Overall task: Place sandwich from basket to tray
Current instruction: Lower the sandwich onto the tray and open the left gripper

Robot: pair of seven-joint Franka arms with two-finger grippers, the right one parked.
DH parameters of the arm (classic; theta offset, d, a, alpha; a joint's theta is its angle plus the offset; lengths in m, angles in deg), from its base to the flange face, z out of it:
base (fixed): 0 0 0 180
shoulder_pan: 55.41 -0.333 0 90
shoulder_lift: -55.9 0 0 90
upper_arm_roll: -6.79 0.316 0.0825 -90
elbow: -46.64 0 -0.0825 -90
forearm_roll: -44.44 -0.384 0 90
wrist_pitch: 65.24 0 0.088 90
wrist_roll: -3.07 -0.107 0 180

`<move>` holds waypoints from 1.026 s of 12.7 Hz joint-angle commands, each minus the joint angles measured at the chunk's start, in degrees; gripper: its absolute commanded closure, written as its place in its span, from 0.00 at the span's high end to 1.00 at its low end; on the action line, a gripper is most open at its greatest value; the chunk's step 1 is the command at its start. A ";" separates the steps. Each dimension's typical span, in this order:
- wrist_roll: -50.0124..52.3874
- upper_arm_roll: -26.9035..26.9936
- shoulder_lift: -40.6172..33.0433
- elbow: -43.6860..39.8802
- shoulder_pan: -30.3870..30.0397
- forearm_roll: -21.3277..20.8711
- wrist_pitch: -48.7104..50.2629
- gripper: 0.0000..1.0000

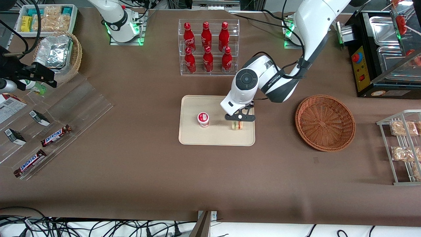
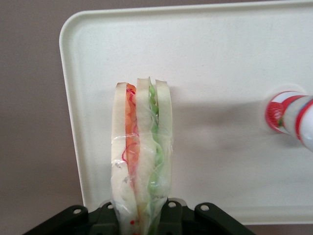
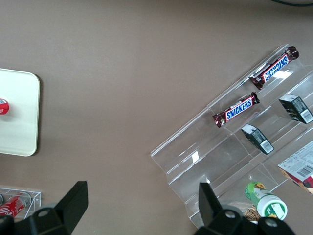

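Clear wrap (slippery) over soft bread: we judge the sandwich (image 2: 142, 152) light, crushable; the gripper (image 1: 239, 120) fingers pinch its end above the tray (image 1: 190, 136).

table (image 1: 144, 171): brown cloth cover | tray (image 1: 190, 136) at the middle | basket (image 1: 325, 122) beside it, toward the working arm's end | clear bottle rack (image 1: 208, 47) farther from the camera | gripper (image 1: 239, 119) above the tray
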 commanded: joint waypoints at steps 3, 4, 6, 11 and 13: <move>2.04 0.23 2.53 -1.11 0.65 -3.40 -0.82 0.03; 2.39 0.23 2.62 -1.11 0.65 -3.40 -0.91 0.11; 3.53 0.23 2.71 -1.11 0.65 -3.40 -1.00 0.31; 3.62 0.23 4.03 -1.55 0.65 -5.60 -1.35 1.00; 3.80 0.14 3.41 -1.81 0.48 -5.43 -0.82 1.00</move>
